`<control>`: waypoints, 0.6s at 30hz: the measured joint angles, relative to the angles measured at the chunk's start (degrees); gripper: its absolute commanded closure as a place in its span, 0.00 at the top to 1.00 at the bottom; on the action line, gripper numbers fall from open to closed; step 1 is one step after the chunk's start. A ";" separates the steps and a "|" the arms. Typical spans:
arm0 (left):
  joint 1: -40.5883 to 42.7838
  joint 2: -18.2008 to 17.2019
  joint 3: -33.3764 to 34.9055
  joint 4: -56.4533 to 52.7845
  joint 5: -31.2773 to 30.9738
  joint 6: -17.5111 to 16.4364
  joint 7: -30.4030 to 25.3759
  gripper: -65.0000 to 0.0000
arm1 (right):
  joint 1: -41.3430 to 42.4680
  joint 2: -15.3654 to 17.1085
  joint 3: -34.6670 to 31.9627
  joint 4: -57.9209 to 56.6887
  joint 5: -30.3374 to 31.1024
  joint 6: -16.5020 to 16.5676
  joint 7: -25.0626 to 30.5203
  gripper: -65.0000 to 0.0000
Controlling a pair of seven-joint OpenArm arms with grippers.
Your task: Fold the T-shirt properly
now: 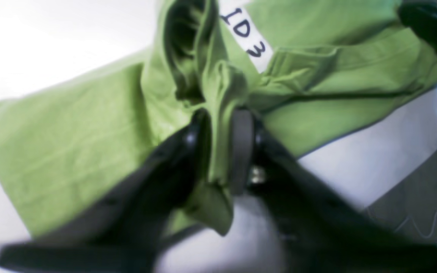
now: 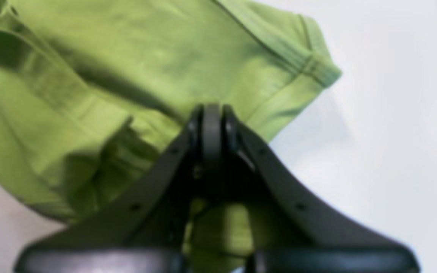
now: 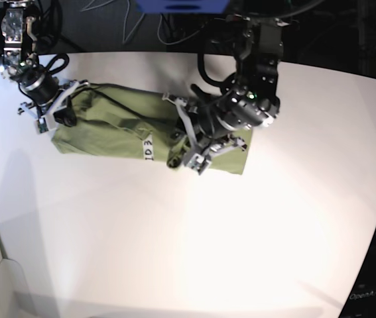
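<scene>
The olive-green T-shirt (image 3: 108,126) lies as a long folded band across the back of the white table, its white tag (image 3: 148,147) facing up. In the left wrist view my left gripper (image 1: 220,121) stands over the T-shirt (image 1: 70,144) near the tag (image 1: 247,36). Its fingers are parted, with a raised ridge of fabric between them. In the base view this left gripper (image 3: 195,154) is just right of the tag. My right gripper (image 2: 211,113) is shut on the T-shirt (image 2: 127,57) at the band's left end, where a sleeve hem shows, and appears as the right gripper (image 3: 48,114) at the back left.
The white table (image 3: 194,232) stretches wide in front of the garment. Its far edge, with dark cables (image 3: 141,20) behind it, runs close behind both arms. The left arm's bulky wrist (image 3: 247,106) hangs over the shirt's right part.
</scene>
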 measured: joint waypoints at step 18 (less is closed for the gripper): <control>-3.34 -1.81 -16.85 -7.06 -4.17 -0.24 -0.35 0.14 | 0.00 1.31 0.00 0.74 -0.28 0.00 -1.16 0.00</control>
